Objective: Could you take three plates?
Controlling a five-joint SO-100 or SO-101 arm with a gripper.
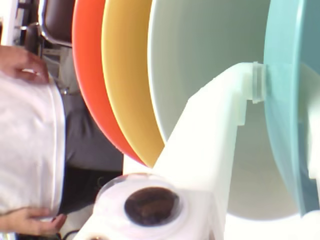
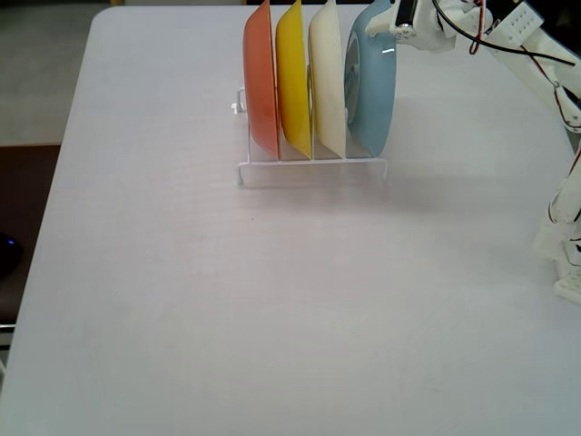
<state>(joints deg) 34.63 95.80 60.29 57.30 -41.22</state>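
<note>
Closed thinly on the rim of the light blue plate (image 2: 372, 86), one white finger (image 1: 210, 150) on its inner face: the tool (image 2: 392, 34), up at the plate's top edge. Standing on edge in the white wire rack (image 2: 313, 168) on the worktop (image 2: 227, 300), blue plate at the right end in the fixed view. Further along the rack, side by side: cream-white plate (image 2: 329, 82), yellow plate (image 2: 292, 77), orange-red plate (image 2: 261, 82).

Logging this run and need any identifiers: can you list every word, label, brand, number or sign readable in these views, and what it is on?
None: no readable text in either view.
Light blue plate, cream-white plate, yellow plate, orange-red plate: plain, unmarked.
Wire rack, gripper, table: no lettering visible.
</note>
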